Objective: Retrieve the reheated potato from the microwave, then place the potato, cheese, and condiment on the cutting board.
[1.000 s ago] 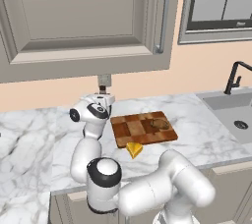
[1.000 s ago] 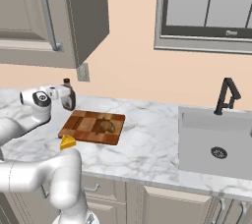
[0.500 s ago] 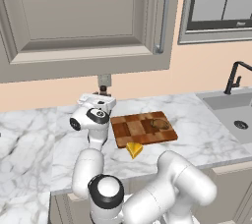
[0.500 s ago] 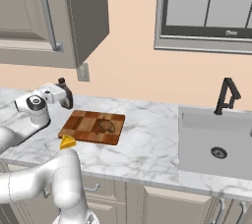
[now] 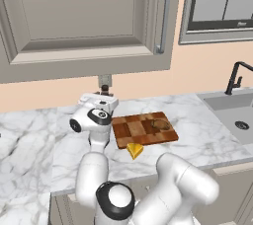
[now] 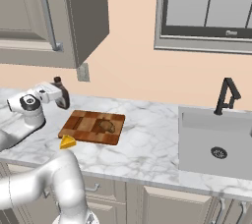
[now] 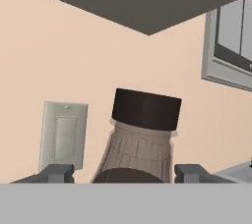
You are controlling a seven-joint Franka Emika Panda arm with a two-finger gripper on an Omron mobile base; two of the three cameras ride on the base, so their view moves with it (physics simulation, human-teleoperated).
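The potato point(image 5: 159, 124) is lying on the cutting board point(image 5: 143, 129); the cheese point(image 5: 134, 150) is resting on the counter point(image 5: 197, 135) just off the board's near edge, not yet placed. The hand point(image 7: 124, 173), fingers closed, is holding the condiment point(image 7: 140, 137) upright by the wall, beside an outlet point(image 7: 63, 136). Nothing appears to be blocking the board.

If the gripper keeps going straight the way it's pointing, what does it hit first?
Most likely the wall: the condiment bottle is already held between the fingertips. Behind the bottle is the wall. How close the wall is I can't tell.
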